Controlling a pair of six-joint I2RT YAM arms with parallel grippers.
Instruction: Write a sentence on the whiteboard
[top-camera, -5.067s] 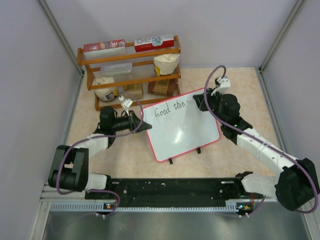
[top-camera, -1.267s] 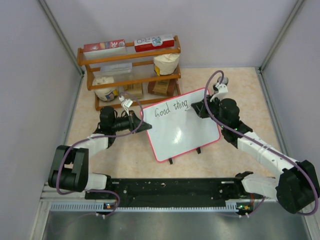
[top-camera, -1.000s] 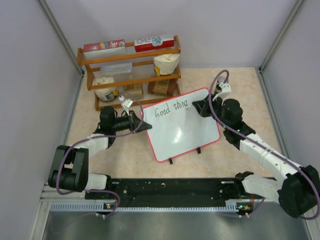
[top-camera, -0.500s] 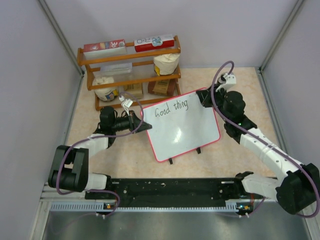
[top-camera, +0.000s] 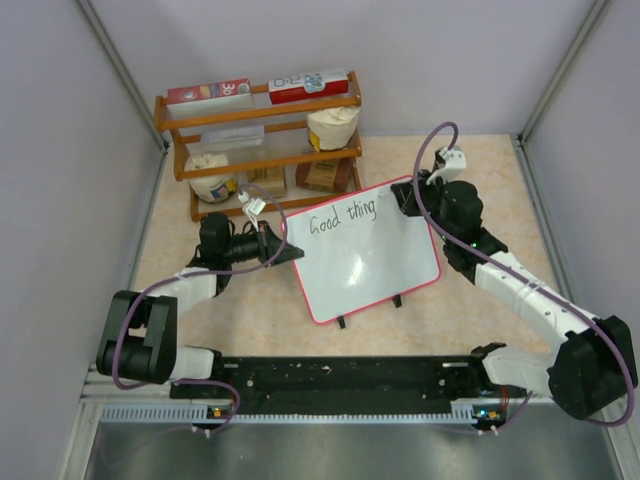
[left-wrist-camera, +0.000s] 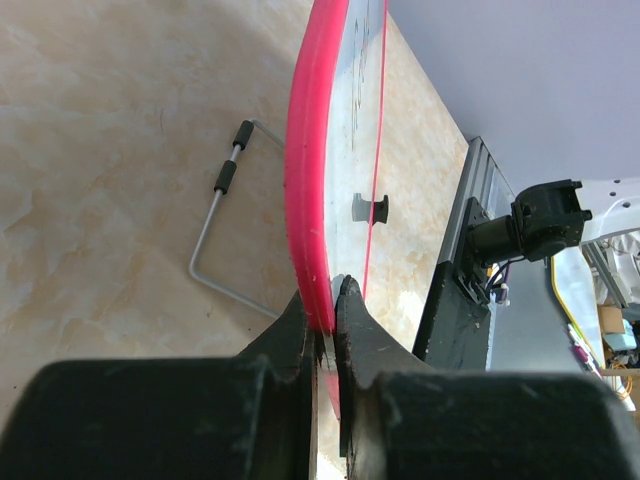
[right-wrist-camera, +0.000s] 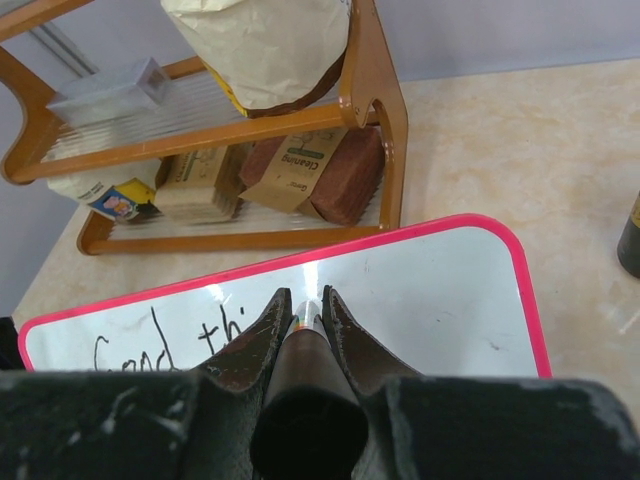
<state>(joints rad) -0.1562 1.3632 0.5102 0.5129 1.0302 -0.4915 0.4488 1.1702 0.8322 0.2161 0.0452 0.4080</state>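
The right gripper (right-wrist-camera: 305, 298), clamped on a marker (right-wrist-camera: 306, 330), hides the end of the sentence (top-camera: 342, 215) from its own camera. The whiteboard (top-camera: 365, 262) sits mid-table, long axis left-right, top toward the shelf (top-camera: 260, 112), its left edge pinched in the left gripper (left-wrist-camera: 322, 300).

Marbled table (top-camera: 490, 170) bears a whiteboard (top-camera: 365, 265) and wooden rack (top-camera: 262, 150).

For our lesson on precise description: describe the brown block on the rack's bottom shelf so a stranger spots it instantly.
Behind the whiteboard stands a wooden rack. On its lowest shelf, at the right-hand end, lies the brown block. Unlike the paler tan cartons beside it, it is dark reddish brown with a tan paper label.
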